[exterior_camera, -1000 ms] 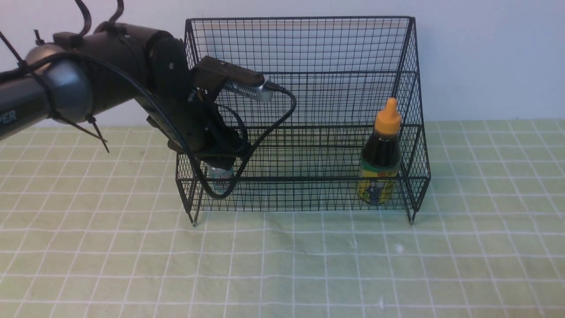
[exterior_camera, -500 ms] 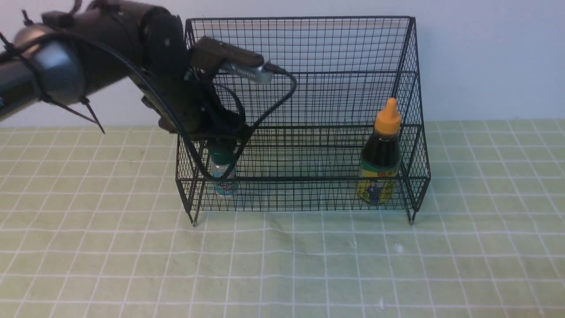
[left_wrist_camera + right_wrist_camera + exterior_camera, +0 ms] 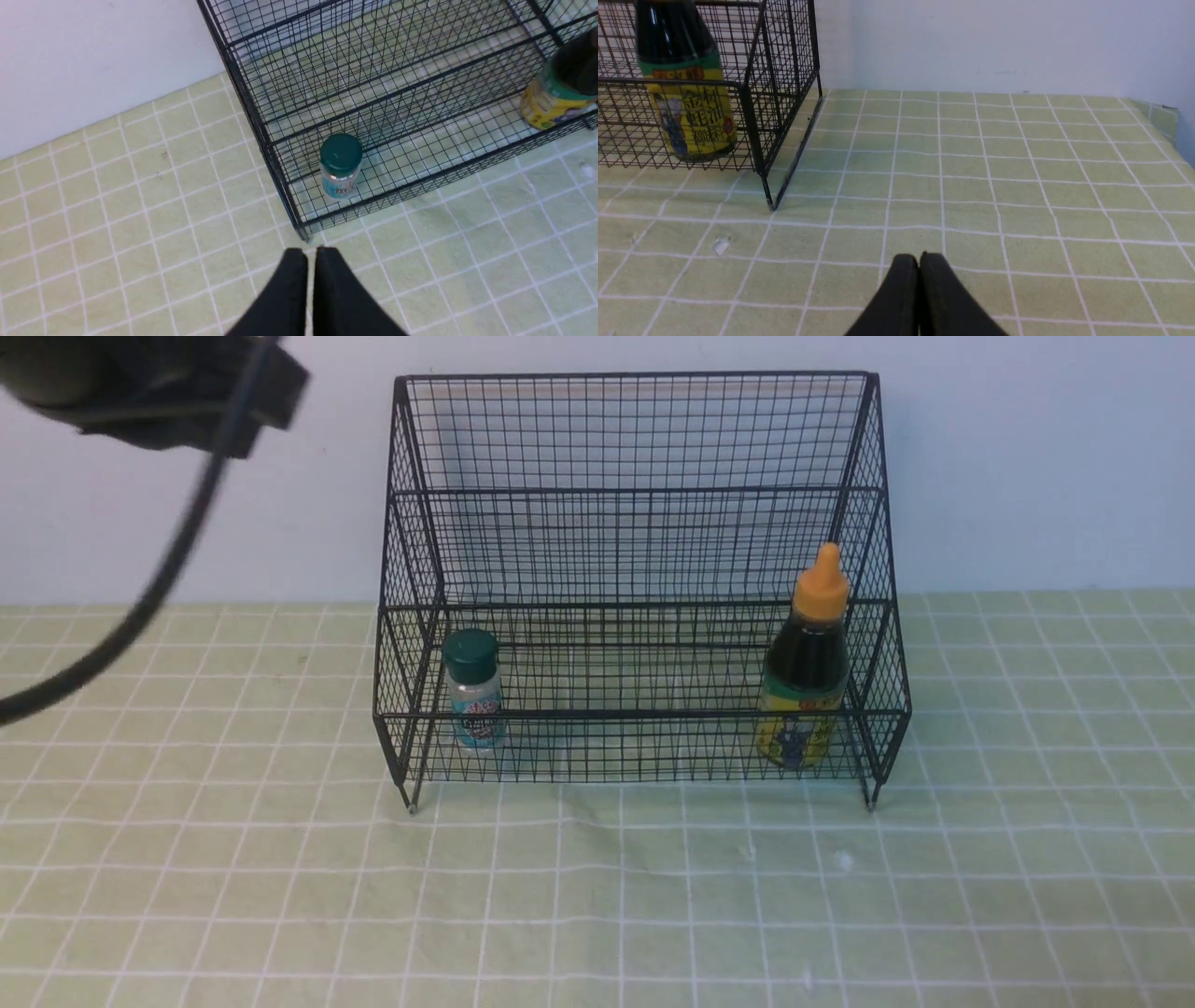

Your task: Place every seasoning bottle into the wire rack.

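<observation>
Both grippers read as pressed together and empty. From my left wrist view, the left gripper has its two black fingers almost touching, with nothing between them; it hangs above the checked tablecloth, just outside the near left corner of the wire rack. In the front view only a blurred part of the left arm shows, high and to the left of the rack.

Outward from that gripper, the small shaker lies ahead and slightly to the right, inside the lower tier, upright, long axis vertical, green cap up. The left arm is the nearer one to it.

My right gripper is likewise closed on nothing, low over the cloth, well apart from the rack's right corner. The dark-sauce bottle stands upright in the lower tier at the right end, behind the front rail.

I judge both bottles seated in the rack; no further reach toward either appears necessary, only clearance of the arms.
</observation>
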Controlling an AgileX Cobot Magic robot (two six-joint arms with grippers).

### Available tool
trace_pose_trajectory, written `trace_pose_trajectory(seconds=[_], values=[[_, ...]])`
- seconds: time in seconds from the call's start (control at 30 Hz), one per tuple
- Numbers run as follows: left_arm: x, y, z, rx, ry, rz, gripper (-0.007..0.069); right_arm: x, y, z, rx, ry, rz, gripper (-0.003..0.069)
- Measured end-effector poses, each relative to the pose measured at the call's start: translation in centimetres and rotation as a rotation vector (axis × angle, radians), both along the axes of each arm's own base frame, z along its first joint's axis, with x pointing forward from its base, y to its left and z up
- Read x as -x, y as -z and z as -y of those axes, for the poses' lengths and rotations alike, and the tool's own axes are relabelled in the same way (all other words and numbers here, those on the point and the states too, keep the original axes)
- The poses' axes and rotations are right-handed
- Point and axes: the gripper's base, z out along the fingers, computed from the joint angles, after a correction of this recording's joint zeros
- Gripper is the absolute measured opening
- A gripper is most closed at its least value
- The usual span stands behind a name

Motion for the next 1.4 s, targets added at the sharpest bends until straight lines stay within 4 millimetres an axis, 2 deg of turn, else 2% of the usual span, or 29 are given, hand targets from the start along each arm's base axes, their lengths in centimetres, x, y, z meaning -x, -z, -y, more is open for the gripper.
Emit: trace_pose_trajectory(seconds=[0.1, 0.13, 0.2, 0.23, 0.27, 0.3, 0.33, 0.37, 0.53, 0.57, 0.6, 0.7, 0.83, 1.17, 1.3, 1.37, 1.4], values=[[4.7, -0.7, -1.8, 0.048, -0.015, 0.079, -0.0006, 0.0, 0.0, 0.0, 0.0, 0.0, 0.0, -0.0012], [5.6, -0.7, -2.1, 0.058, -0.016, 0.102, -0.0006, 0.0, 0.0, 0.0, 0.0, 0.0, 0.0, -0.0012], [8.9, -0.3, -3.3, 0.1, -0.015, 0.2, -0.0006, 0.0, 0.0, 0.0, 0.0, 0.0, 0.0, -0.0012], [9.5, -0.4, -3.6, 0.111, -0.015, 0.225, -0.0006, 0.0, 0.0, 0.0, 0.0, 0.0, 0.0, -0.0012], [11.6, 0.2, -4.4, 0.135, -0.014, 0.281, -0.0006, 0.0, 0.0, 0.0, 0.0, 0.0, 0.0, -0.0012], [12.7, 0.8, -4.8, 0.145, -0.012, 0.312, -0.0006, 0.0, 0.0, 0.0, 0.0, 0.0, 0.0, -0.0012], [13.0, 0.9, -4.9, 0.147, -0.012, 0.317, -0.0006, 0.0, 0.0, 0.0, 0.0, 0.0, 0.0, -0.0012], [14.8, 1.5, -5.5, 0.164, -0.011, 0.361, -0.0006, 0.0, 0.0, 0.0, 0.0, 0.0, 0.0, -0.0012], [20.8, 4.6, -7.8, 0.211, -0.008, 0.474, -0.0006, 0.0, 0.0, 0.0, 0.0, 0.0, 0.0, -0.0012], [21.0, 4.7, -7.9, 0.214, -0.007, 0.48, -0.0006, 0.0, 0.0, 0.0, 0.0, 0.0, 0.0, -0.0012], [22.8, 5.5, -8.5, 0.232, -0.007, 0.526, -0.0006, 0.0, 0.0, 0.0, 0.0, 0.0, 0.0, -0.0012], [26.1, 6.5, -9.8, 0.315, -0.007, 0.703, -0.0006, 0.0, 0.0, 0.0, 0.0, 0.0, 0.001, -0.0012], [27.6, 7.0, -10.3, 0.38, -0.013, 0.807, -0.0006, 0.0, 0.0, 0.0, 0.0, 0.0, 0.0, -0.0012], [26.2, 8.1, -9.9, 0.362, -0.021, 0.8, -0.0006, 0.0, 0.0, 0.0, 0.0, 0.0, 0.002, -0.0012], [24.9, 9.1, -9.4, 0.348, -0.022, 0.805, -0.0006, 0.0, 0.0, 0.0, 0.0, 0.0, 0.002, -0.0012], [23.9, 10.4, -9.1, 0.302, -0.028, 0.797, -0.0006, 0.0, 0.0, 0.0, 0.0, 0.0, 0.002, -0.0012], [23.0, 11.7, -8.7, 0.26, -0.034, 0.782, -0.0006, 0.0, 0.0, 0.0, 0.0, 0.0, 0.002, -0.0012]])
